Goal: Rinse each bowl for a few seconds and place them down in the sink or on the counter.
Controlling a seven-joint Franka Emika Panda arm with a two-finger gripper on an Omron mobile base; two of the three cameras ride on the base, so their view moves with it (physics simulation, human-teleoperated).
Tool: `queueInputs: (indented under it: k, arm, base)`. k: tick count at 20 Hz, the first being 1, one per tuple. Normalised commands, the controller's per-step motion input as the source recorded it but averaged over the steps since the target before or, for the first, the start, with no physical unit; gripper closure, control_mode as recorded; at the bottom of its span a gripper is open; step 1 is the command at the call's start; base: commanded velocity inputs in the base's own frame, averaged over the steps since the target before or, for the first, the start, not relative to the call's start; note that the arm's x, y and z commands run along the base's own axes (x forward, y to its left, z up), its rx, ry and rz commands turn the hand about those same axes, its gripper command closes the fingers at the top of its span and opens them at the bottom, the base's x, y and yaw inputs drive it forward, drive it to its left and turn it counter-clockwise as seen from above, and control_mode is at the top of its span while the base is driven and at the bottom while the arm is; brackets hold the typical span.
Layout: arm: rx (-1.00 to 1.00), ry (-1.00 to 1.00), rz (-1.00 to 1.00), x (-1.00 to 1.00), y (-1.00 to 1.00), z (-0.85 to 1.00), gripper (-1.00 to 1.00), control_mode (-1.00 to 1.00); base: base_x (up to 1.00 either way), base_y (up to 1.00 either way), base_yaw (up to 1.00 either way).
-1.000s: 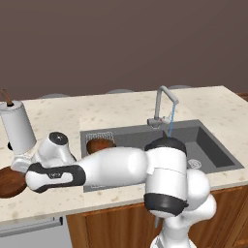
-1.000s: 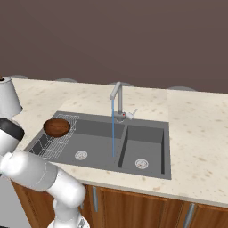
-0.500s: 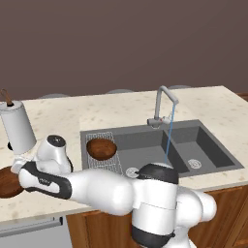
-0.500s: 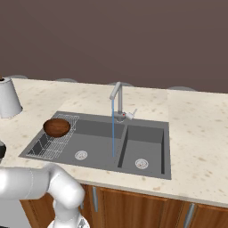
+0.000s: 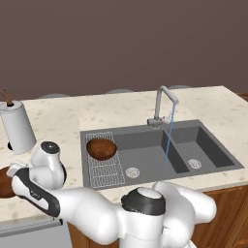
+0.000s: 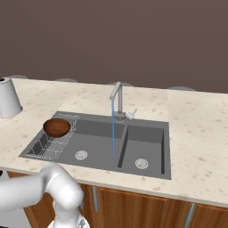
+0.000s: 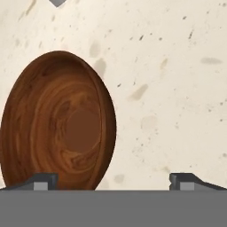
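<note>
1. Beige speckled counter (image 5: 58, 121) is seen around a dark sink (image 5: 203, 160), where water runs from the faucet (image 5: 163, 104).
2. One bowl (image 5: 100, 148) sits upright on the wire grid (image 5: 104, 167) in the sink; the other bowl (image 7: 57, 120) rests mouth-up on the counter at far left.
3. The gripper (image 7: 113, 181) is held wide and empty above it, one finger over the bowl, one beside it.
4. The rim should be straddled before closing; being round, the bowl has no long axis.
</note>
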Motion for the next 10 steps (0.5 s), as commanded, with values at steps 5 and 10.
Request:
queueInputs:
  k: [5, 10]
  arm:
    - [0.00, 0.00, -0.06, 0.02, 0.15, -0.13, -1.00, -1.00]
    - [0.00, 0.01, -0.07, 0.00, 0.20, -0.16, -1.00, -1.00]
  base:
    - [0.00, 0.00, 0.00]
    - [0.00, 0.00, 0.00]
